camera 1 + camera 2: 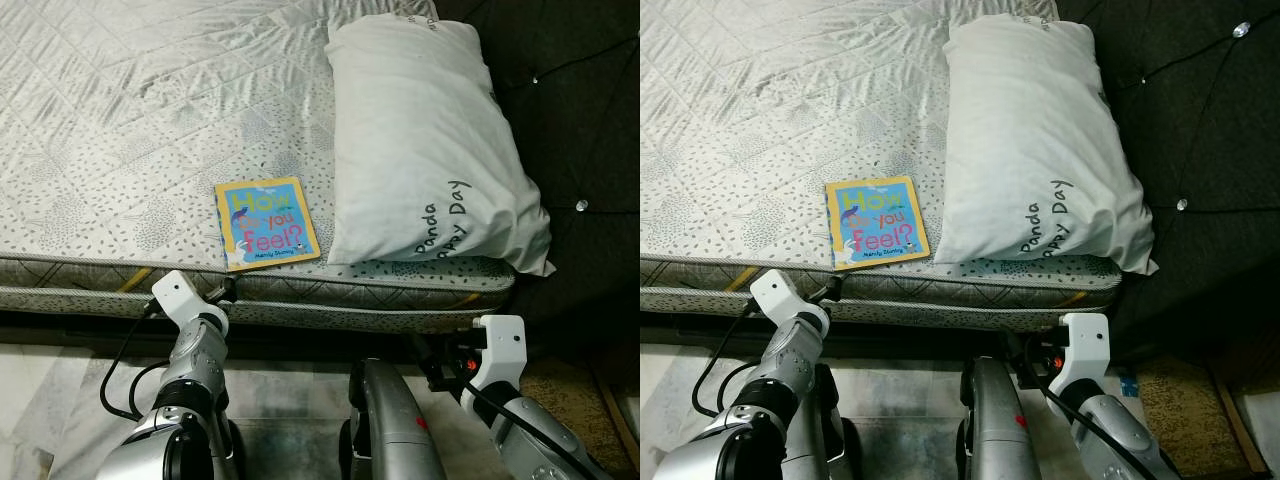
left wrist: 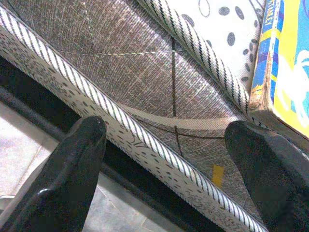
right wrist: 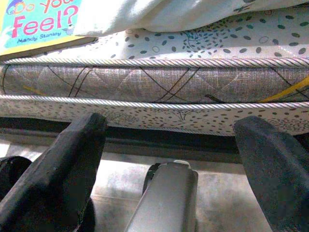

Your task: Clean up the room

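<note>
Closest to me, my left tool (image 2: 164, 140) hangs open and empty against the side of the mattress (image 1: 330, 290), just under the book's corner. My right tool (image 3: 169, 145) is open too, holding nothing, low beside the bed edge. Above, the yellow-bordered book (image 1: 266, 223) lies flat near the mattress edge, just beside the white pillow (image 1: 430, 140), which reaches toward the dark headboard (image 1: 570, 110).

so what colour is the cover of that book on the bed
Mostly blue with a yellow border and pink and yellow lettering; the book shows best in the left eye view.
</note>
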Robot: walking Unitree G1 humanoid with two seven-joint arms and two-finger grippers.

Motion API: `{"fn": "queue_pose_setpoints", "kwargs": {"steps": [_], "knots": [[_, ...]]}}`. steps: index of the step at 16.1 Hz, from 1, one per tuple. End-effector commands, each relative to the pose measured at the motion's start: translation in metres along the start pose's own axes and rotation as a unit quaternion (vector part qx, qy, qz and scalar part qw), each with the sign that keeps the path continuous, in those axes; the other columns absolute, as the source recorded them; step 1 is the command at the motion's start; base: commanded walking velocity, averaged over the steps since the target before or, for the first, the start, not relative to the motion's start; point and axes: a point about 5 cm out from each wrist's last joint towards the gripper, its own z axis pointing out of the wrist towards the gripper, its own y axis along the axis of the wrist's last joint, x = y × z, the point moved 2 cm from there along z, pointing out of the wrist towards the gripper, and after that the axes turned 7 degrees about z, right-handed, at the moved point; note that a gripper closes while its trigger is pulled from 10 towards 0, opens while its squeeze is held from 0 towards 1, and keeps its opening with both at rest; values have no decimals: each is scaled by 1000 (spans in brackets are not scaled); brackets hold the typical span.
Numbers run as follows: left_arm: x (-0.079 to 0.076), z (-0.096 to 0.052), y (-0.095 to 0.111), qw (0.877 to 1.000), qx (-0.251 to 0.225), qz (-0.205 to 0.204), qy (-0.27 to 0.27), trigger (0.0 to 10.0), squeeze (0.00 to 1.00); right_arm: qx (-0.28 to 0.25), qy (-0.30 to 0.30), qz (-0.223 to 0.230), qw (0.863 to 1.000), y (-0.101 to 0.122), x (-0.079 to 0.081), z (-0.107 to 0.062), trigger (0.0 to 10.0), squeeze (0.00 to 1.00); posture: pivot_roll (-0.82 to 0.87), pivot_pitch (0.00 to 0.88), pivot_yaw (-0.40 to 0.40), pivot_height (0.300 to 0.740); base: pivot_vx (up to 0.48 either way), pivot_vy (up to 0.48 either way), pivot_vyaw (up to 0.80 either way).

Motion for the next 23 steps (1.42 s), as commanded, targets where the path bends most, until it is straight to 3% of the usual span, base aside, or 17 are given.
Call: {"fn": "queue_pose_setpoints", "kwargs": {"steps": [1,2,3,4,11,14,19,23], "knots": [[1,-1,-9,1000,15,-1,3,10000,0,10,-18,7,1000,-5,-9,-4,10000,0,-294,252,-71,585,0,0,0],[1,-1,-8,1000,15,-1,4,10000,0,10,-18,7,1000,-5,-9,-4,10000,0,-294,252,-71,585,0,0,0],[-18,6,23,998,-23,39,-35,10000,0,4,-27,14,1000,-5,-11,-2,10000,0,-302,246,-59,585,0,0,0],[-17,7,29,998,-35,42,-34,10000,0,3,-28,15,999,-5,-11,-2,10000,0,-302,246,-59,585,0,0,0],[-11,10,41,998,-43,39,-21,10000,0,0,-29,18,999,-4,-12,0,10000,0,-301,240,-56,585,0,0,0],[-13,8,32,998,-36,39,-26,10000,0,0,-28,21,999,-6,-12,4,10000,0,-286,225,-49,585,0,0,0],[-24,-5,-2,997,-21,56,-57,10000,0,-7,-24,29,999,-6,-9,23,10000,0,-236,171,-29,585,0,0,0],[-15,-24,-10,992,-52,83,-74,10000,0,-20,-23,45,999,-4,-9,41,10000,0,-193,115,-7,585,0,0,0]]}}
